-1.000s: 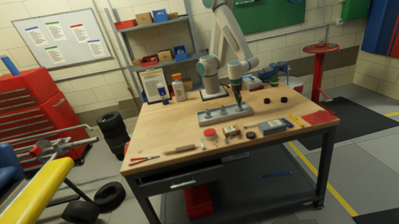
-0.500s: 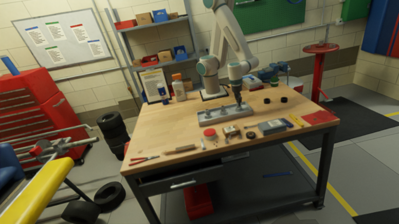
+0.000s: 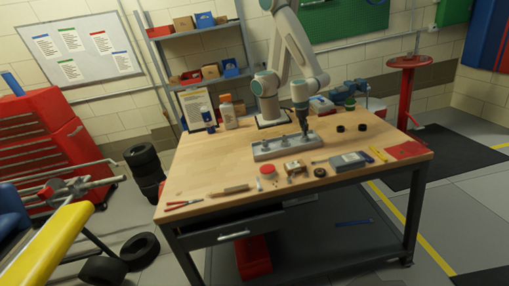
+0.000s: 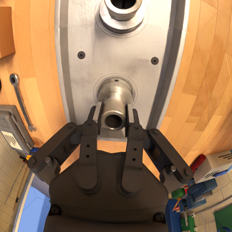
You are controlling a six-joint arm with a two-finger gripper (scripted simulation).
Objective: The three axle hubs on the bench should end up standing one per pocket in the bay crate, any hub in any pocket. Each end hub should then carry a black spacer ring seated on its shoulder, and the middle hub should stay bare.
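Observation:
My gripper (image 3: 304, 133) (image 4: 113, 117) stands over the right end of the grey bay crate (image 3: 286, 144), and its two finger pads clamp the neck of a metal axle hub (image 4: 114, 100) that stands upright in the right end pocket. A second hub (image 3: 285, 141) (image 4: 121, 12) stands in the middle pocket. A third hub (image 3: 265, 145) stands in the left end pocket. All three hubs are bare. Two black spacer rings (image 3: 340, 128) (image 3: 362, 127) lie on the bench to the right of the crate, apart from each other.
The crate's raised rim runs on either side of the fingers. The arm's base plate (image 3: 272, 121) sits just behind the crate. Along the bench's front lie a red cap (image 3: 267, 170), a small box (image 3: 295, 165), a wrench (image 4: 21, 101), a grey case (image 3: 347, 160) and a red pad (image 3: 406, 149).

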